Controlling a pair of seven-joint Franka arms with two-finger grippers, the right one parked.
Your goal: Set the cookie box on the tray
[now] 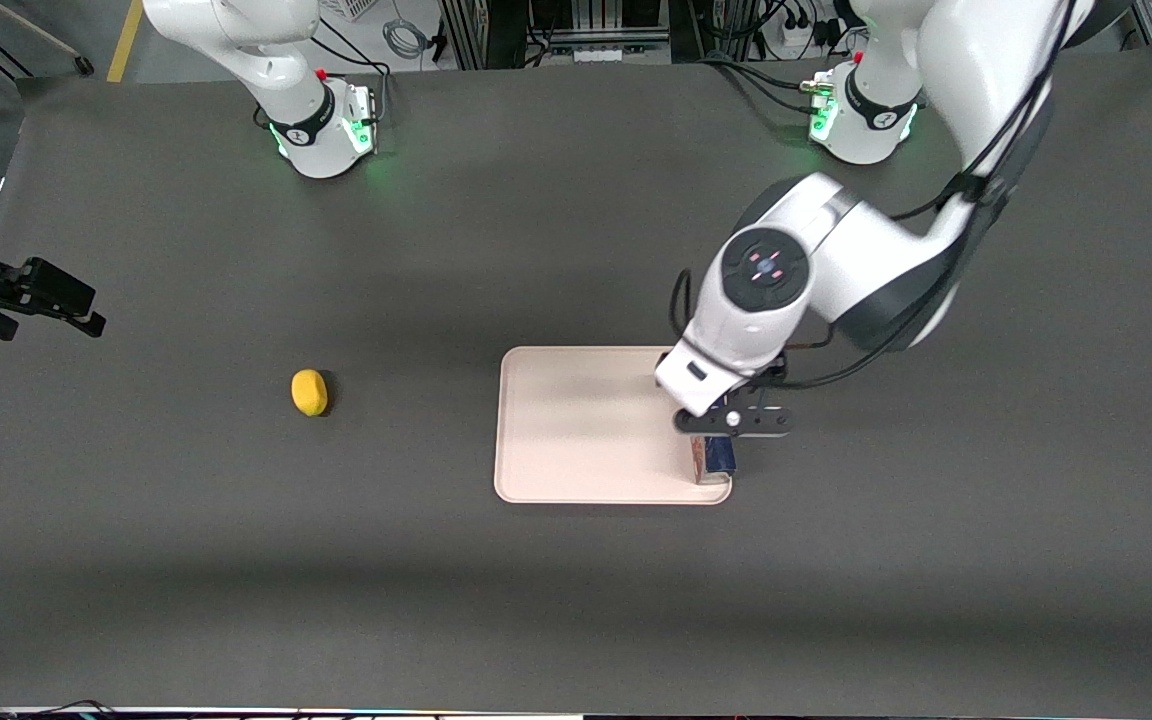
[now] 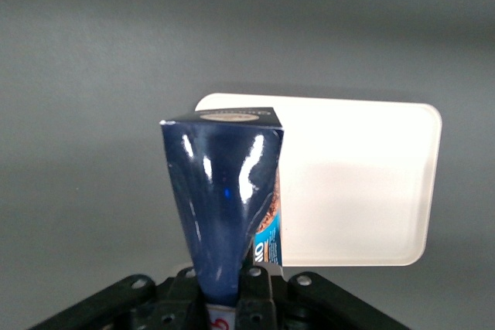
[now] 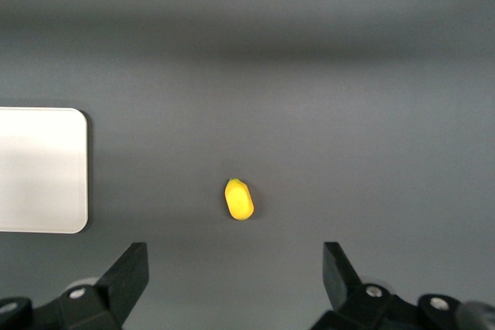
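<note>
Gripper [image 1: 726, 432] clamped on cookie box [image 1: 714, 460], box hanging long axis down from jaws. Over tray [image 1: 576, 425] corner nearest front camera, toward working arm's end. Lower end by rim; contact unclear. Probably needs shift inward before release.
</note>
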